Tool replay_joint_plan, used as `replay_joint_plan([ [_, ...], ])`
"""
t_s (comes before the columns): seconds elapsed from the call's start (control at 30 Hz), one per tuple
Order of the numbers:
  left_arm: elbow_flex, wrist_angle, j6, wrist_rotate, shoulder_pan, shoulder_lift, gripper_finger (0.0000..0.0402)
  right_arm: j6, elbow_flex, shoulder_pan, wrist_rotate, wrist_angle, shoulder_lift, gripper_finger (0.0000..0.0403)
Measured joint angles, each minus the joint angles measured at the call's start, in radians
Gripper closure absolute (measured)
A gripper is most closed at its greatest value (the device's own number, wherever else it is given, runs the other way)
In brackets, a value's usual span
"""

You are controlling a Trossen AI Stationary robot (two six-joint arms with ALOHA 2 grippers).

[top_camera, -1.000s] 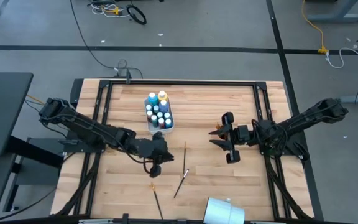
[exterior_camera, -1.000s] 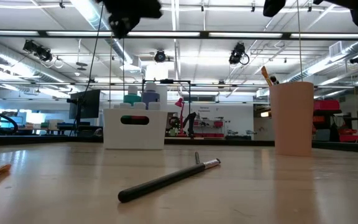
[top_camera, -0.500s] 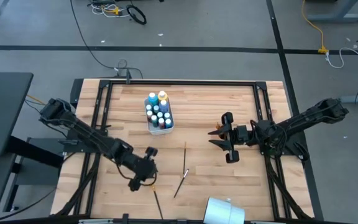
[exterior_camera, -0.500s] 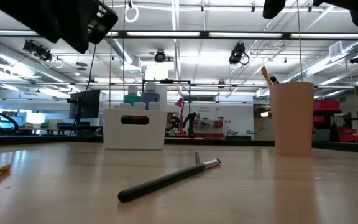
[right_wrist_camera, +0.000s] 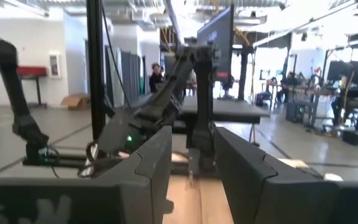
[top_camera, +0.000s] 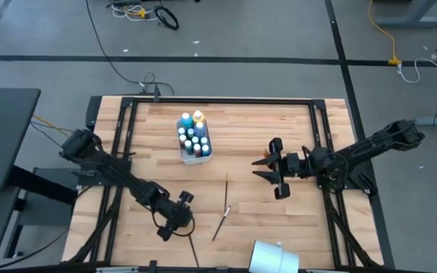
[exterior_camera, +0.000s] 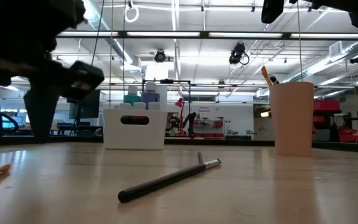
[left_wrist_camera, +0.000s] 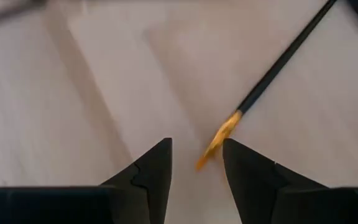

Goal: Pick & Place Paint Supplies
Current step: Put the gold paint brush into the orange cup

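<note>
A white caddy [top_camera: 194, 140] [exterior_camera: 134, 127] holding several small paint bottles stands on the far middle of the table. Three thin brushes lie flat on the wood. Two rest side by side [top_camera: 223, 214] at mid-table. A dark-handled one with orange bristles [top_camera: 191, 244] [left_wrist_camera: 219, 138] lies near the near edge. My left gripper [top_camera: 174, 220] [left_wrist_camera: 196, 155] is open and points down, one finger on either side of those bristles. My right gripper [top_camera: 264, 168] [right_wrist_camera: 192, 155] hangs open above the table's right half, holding nothing.
A pale cup [top_camera: 271, 256] [exterior_camera: 291, 118] with a brush standing in it sits beneath my right gripper, right of the brushes. A black frame [top_camera: 218, 101] runs round the tabletop. Bare wood lies between the caddy and my right gripper.
My left gripper has travelled from beside the caddy toward the table's near edge and dropped low over the orange-bristled brush, opening. The brushes, caddy and cup have not moved.
</note>
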Motion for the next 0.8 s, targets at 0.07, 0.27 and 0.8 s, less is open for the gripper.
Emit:
replay_joint_plan([
  [0.07, -0.001, 0.013, 0.0, 0.017, 0.0, 0.023, 0.0248, 0.0, 0.0, 0.0, 0.008, -0.011, 0.002, 0.0275],
  [0.27, 0.002, 0.019, 0.029, 0.048, -0.014, 0.083, 0.0248, 0.0, 0.0, 0.0, 0.024, -0.005, 0.008, 0.0275],
  [0.8, 0.004, -0.03, 0.058, 0.025, -0.018, 0.085, 0.0371, 0.027, 0.0, 0.0, 0.027, -0.027, 0.007, 0.0275],
])
